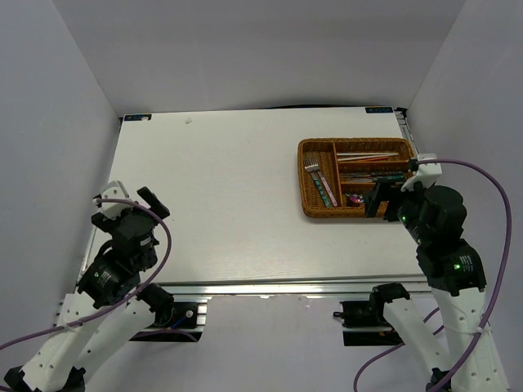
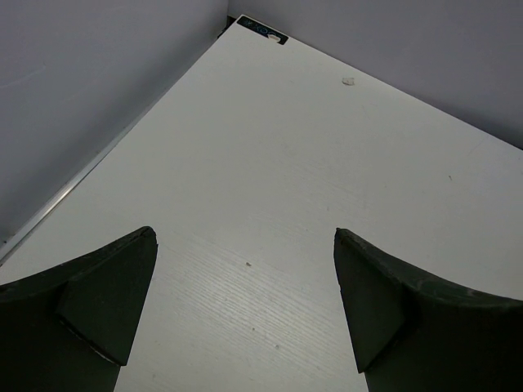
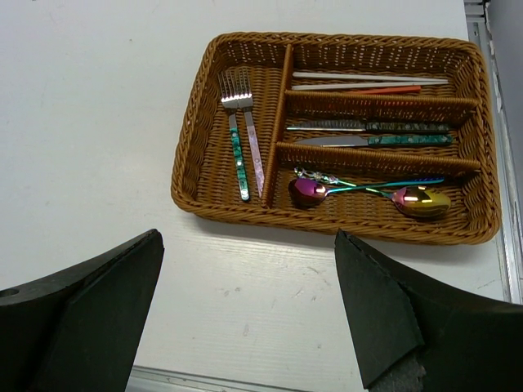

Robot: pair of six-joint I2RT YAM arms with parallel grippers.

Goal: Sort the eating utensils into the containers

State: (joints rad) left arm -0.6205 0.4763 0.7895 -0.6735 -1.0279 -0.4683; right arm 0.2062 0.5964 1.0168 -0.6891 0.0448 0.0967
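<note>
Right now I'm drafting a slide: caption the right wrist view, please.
Open right gripper faces a wicker tray holding forks, chopsticks, knives and spoons, each kind in its own compartment.

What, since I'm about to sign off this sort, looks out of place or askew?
Nothing lies outside the wicker tray. The purple-bowled spoon and gold-bowled spoon lie head to tail in their slot, and a small white speck sits far back on the table.
</note>
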